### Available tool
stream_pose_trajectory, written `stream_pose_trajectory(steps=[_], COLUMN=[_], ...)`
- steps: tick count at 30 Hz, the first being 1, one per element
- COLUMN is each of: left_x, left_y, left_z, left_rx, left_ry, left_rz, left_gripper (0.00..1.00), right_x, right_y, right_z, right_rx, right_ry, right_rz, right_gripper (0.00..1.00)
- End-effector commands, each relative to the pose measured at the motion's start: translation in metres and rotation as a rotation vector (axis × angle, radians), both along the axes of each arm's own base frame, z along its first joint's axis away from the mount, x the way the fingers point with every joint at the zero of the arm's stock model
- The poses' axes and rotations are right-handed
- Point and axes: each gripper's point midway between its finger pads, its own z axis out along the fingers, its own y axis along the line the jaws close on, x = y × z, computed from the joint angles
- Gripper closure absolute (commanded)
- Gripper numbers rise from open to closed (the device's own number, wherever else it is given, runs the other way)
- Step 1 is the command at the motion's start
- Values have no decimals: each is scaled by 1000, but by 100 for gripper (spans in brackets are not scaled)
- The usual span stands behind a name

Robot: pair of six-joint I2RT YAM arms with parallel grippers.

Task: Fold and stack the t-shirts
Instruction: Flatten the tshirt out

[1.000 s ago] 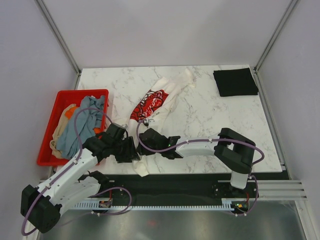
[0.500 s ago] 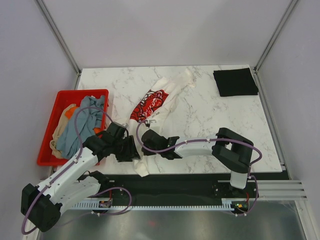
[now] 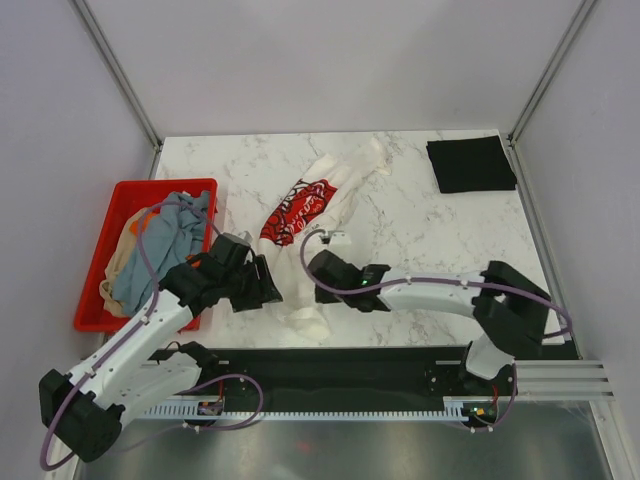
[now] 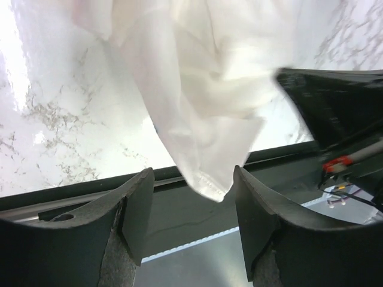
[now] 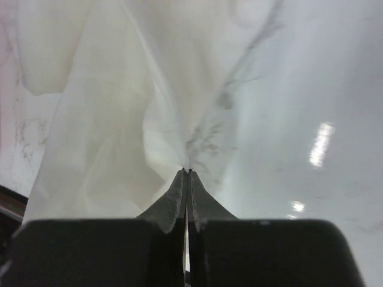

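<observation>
The cream-white t-shirt with the red chest print lies crumpled in a long strip on the marble table, its lower end near the front edge. My right gripper is shut on a fold of this shirt; in the right wrist view the tips pinch the cloth. My left gripper is open just left of the strip; in the left wrist view a hemmed corner of the shirt hangs between its fingers, ungripped. A folded black t-shirt lies at the back right.
A red crate at the left edge holds grey-blue, orange and tan shirts. The table's front edge and the black rail lie right below the left gripper. Grey walls close in the table on three sides.
My right gripper has moved right and a little back, pulling the shirt's lower end with it. My left gripper has shifted slightly back and its fingers now stand beside the hanging corner.
</observation>
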Motion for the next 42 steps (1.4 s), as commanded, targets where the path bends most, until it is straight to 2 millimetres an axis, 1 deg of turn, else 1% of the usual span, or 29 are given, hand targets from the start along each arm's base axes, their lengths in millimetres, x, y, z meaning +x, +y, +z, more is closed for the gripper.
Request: stream_pose_trajectory(steps=[1,2,3,5,6,9,10,11,13,15,17,18,19,20,21,22,24,25,27,28,29,30,31,32,33,36,40,41,42], left_x=[21,25,29,34,38,42,49,45,45,50,55,57,60,63,67,70,78,81,89,91,93,95,96,96,96,92,85,83,81], left_y=[-5,-6,-8,-13,-19,-47,-61,-71,-83,-85,-84,-85,-85,-85,-85,-85,-85,-83,-82,-81,-81,-79,-78,-77,-76,-75,-74,-73,-72], left_z=[30,29,33,34,33,37,44,47,38,30,19,19,17,18,23,24,31,33,42,45,51,51,53,56,57,59,57,56,52], left_rx=[-4,9,9,8,0,-110,-167,-223,-242,-220,-183,-177,-167,-160,-159,-150,-153,-148,-151,-150,-153,-149,-146,-151,-154,-162,-179,-177,-173], left_ry=[-94,-91,-98,-97,-85,-81,-116,-100,-79,-69,-52,-55,-55,-67,-83,-95,-120,-133,-161,-176,-192,-198,-210,-220,-225,-229,-222,-220,-214], left_rz=[3,-3,-8,-28,-42,-115,-135,-155,-172,-164,-157,-156,-157,-154,-152,-159,-156,-157,-152,-161,-166,-164,-174,-179,-186,-197,-204,-203,-204], left_gripper=[37,37,37,37,37,36,36,36,36,36,36,36,36,36,36,36,36,36,36,36,36,36,35,35,34,34,39,42,65], right_x=[16,12,18,13,19,22,23,25,32,43,57,66,77,82,92,105,119,127,130,127,122,112,106,98,83,59,17,11,6], right_y=[-93,-124,-147,-186,-206,-238,-243,-246,-259,-273,-276,-289,-290,-298,-315,-318,-334,-339,-349,-350,-349,-348,-344,-344,-346,-356,-372,-377,-384], right_z=[22,28,31,34,45,61,64,68,68,60,47,42,45,36,36,43,39,51,60,67,79,78,79,88,79,76,38,31,25], right_rx=[-130,-169,-190,-262,-247,-264,-270,-265,-277,-327,-340,-346,-331,-364,-364,-339,-324,-322,-316,-307,-277,-264,-229,-199,-202,-192,-178,-160,-143], right_ry=[-18,-15,-13,-4,-19,-33,-39,-45,-41,-33,0,22,22,53,63,49,98,100,117,122,102,121,129,111,150,171,319,345,371], right_rz=[-197,-235,-294,-336,-389,-434,-427,-433,-464,-475,-445,-480,-481,-483,-531,-542,-565,-584,-633,-651,-665,-670,-686,-694,-720,-775,-840,-865,-897], right_gripper=[100,100,100,100,100,100,100,100,100,100,100,100,100,100,100,100,100,89,73,60,54,46,43,41,39,37,37,37,38])
